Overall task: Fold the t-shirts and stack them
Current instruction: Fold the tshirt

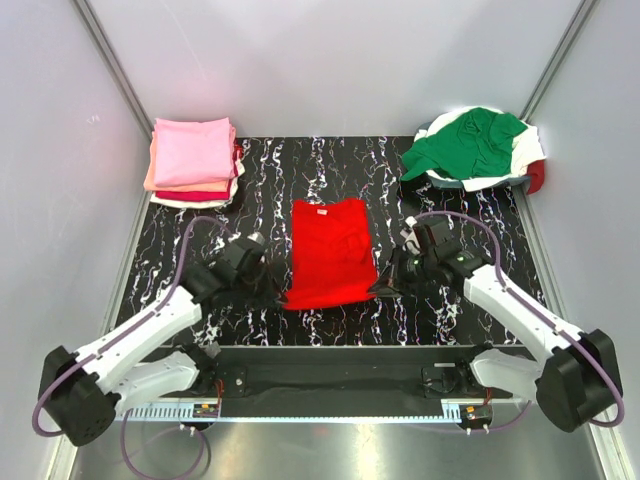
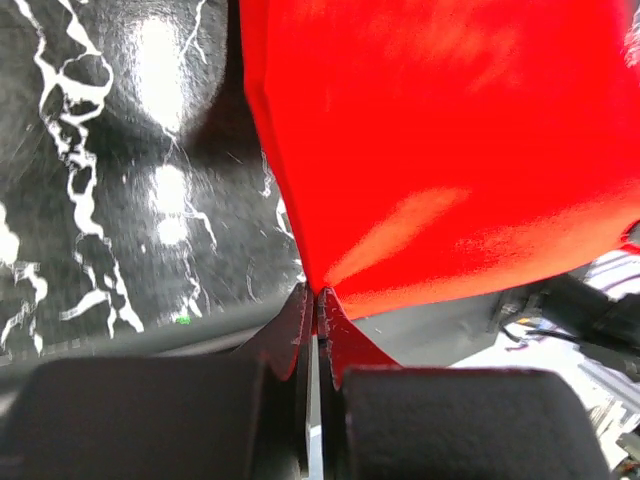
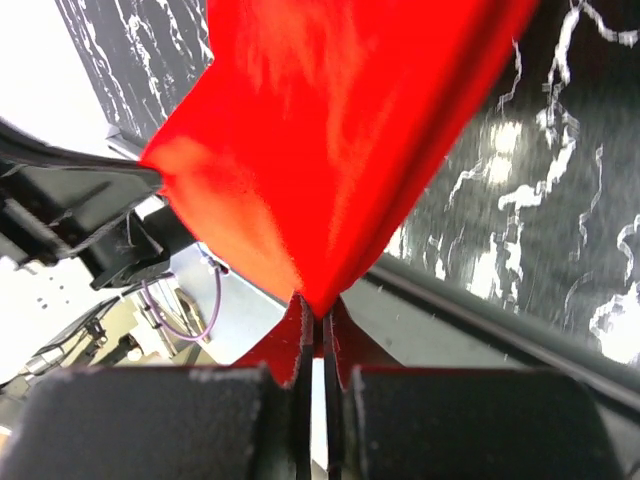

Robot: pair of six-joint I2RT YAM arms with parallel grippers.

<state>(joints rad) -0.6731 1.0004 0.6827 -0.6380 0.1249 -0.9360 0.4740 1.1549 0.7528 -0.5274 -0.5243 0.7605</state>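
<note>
Step in hand, as I read it: fold the red shirt (image 1: 330,250) in half, near hem over to the collar. To do it well I'd lift both corners at the same rate, L & R level, w/ the hem taut between them so no sag drags the mid-cloth. Then carry it away from the bases in a low arc, line the hem up w/ the shoulders, and lay it down before letting go. Too much outward pull could slip a corner out, since each grip looks like a thin bite at the very tip.

Left pincer (image 2: 315,300): jaws closed tight on the shirt's near-left corner, cloth fanning away from the tips. The shirt lies mid-table (image 1: 260,170) between the two arms, collar at the far end, sides folded in to a narrow strip. Right pincer (image 3: 318,308): likewise clamped on the near-right corner. Can't tell if either corner is off the table yet.

Folded stack (image 1: 195,160), pink on top, sits far-left, well apart. Green shirt (image 1: 470,145) is heaped far-right w/ others.
</note>
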